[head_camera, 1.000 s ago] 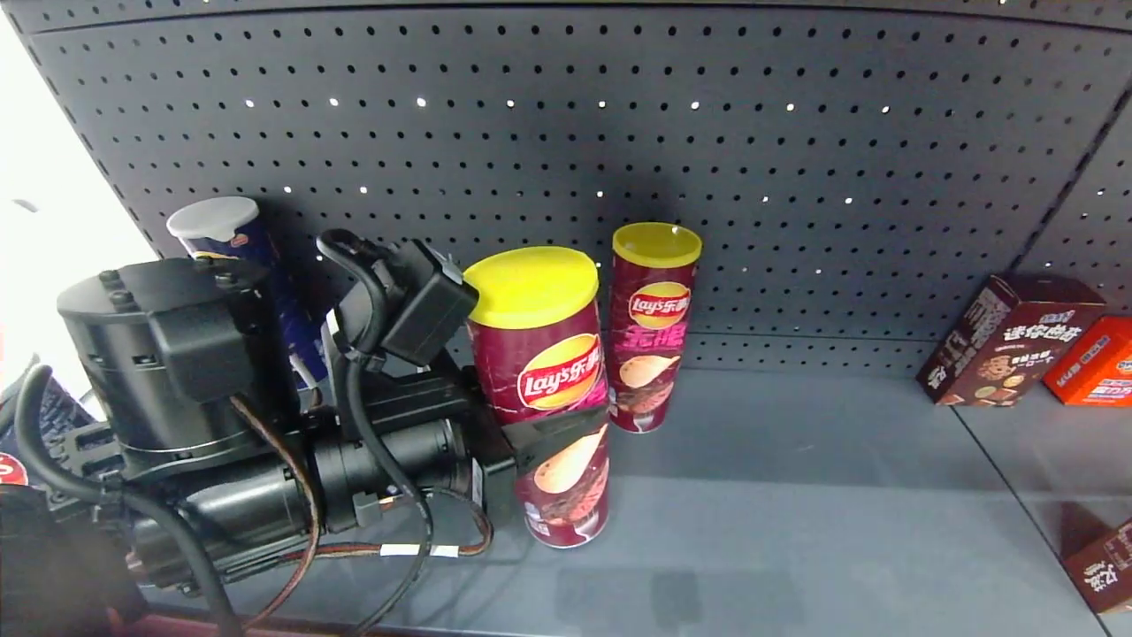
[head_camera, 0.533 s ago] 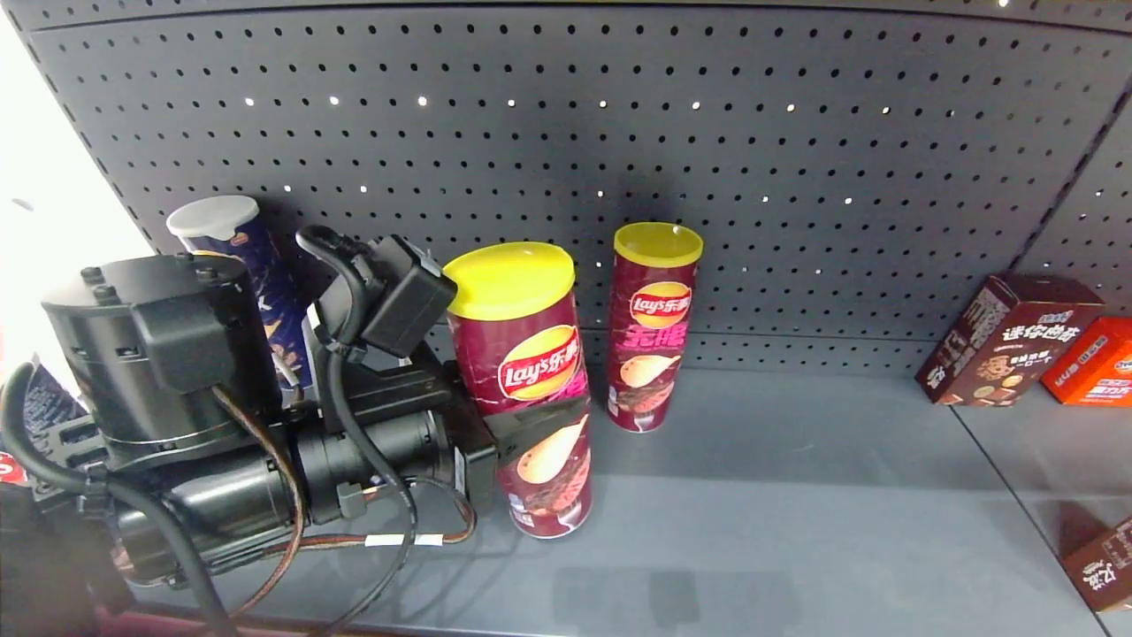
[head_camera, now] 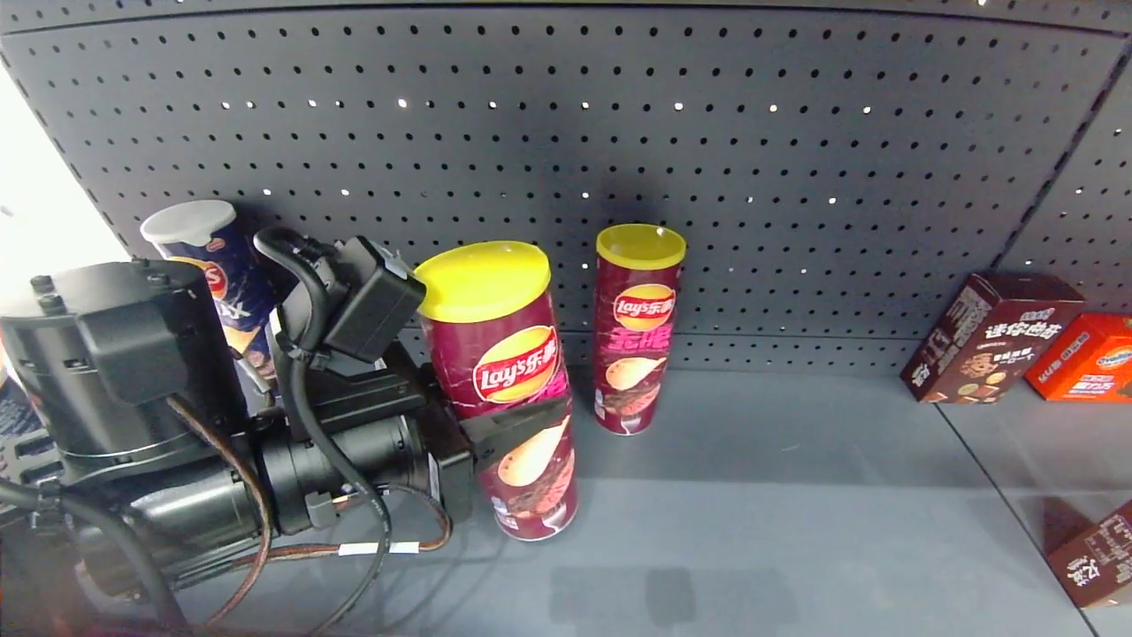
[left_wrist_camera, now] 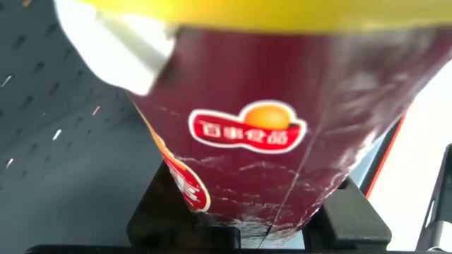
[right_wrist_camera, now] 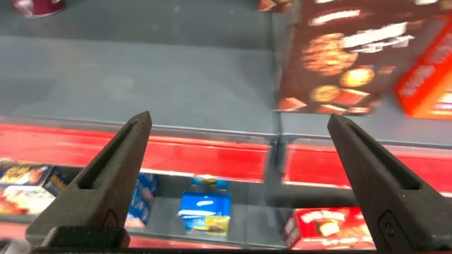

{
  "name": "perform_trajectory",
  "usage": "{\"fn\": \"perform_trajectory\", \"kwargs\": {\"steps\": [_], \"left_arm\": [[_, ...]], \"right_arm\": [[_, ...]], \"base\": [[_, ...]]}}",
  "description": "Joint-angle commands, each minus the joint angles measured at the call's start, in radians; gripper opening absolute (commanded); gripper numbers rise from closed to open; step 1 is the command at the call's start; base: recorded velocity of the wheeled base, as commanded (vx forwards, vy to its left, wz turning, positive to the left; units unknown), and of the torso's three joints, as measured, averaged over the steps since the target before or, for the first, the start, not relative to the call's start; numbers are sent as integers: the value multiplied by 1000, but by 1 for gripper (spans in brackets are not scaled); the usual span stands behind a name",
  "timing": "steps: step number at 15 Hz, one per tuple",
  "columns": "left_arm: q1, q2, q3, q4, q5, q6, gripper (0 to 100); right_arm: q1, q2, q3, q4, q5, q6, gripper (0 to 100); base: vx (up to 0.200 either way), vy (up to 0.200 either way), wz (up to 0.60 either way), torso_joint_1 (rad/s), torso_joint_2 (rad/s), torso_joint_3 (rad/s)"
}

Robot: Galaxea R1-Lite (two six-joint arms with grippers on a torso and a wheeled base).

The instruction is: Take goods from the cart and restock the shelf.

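Between the left gripper's (head_camera: 520, 421) fingers: chips can (head_camera: 495, 354) clamped | now farther from standing can (head_camera: 638, 327) | right gripper (right_wrist_camera: 240, 121) splayed wide.

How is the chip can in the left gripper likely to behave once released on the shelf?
The chip can is tall and narrow and sits tilted in the left gripper, so it may tip if released now. Being round, it would probably roll if it fell on the shelf. Its wall looks creased under the grip, suggesting some give.
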State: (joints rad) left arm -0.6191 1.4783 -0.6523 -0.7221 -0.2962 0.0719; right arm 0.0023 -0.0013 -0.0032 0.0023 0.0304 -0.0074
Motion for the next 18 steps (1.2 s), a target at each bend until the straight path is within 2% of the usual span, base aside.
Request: {"fn": "perform_trajectory", "kwargs": {"steps": [1,4,5,6,8,10,13,15,16,18], "left_arm": [[6,-10,5,4,0,0,0],[25,-36,30,4,0,0,0],[35,-44,43,4,0,0,0],[38,-49,51,4,0,0,0],[38,-52,68,3,0,0,0],[38,-55,69,4,0,0,0],[58,-66,71,9,0,0,0],[62,-72,74,10,0,0,0],[67,-78,89,10,2,0,0],[68,-78,88,10,2,-1,0]], "right_arm": [[1,1,0,1,0,0,100],[1,1,0,1,8,-11,100],[-1,4,-49,-30,2,-31,100],[5,76,-158,-28,8,-29,100],[38,138,-253,-8,28,-29,100],[77,196,-347,82,51,-29,100],[140,305,-399,84,171,-29,100],[145,360,-443,87,181,-29,100],[160,494,-523,84,207,-32,100],[179,595,-581,68,227,-36,100]], "base": [[0,0,0,0,0,0],[0,0,0,0,0,0],[0,0,0,0,0,0],[0,0,0,0,0,0],[0,0,0,0,0,0],[0,0,0,0,0,0],[0,0,0,0,0,0],[0,0,0,0,0,0],[0,0,0,0,0,0],[0,0,0,0,0,0]]}}
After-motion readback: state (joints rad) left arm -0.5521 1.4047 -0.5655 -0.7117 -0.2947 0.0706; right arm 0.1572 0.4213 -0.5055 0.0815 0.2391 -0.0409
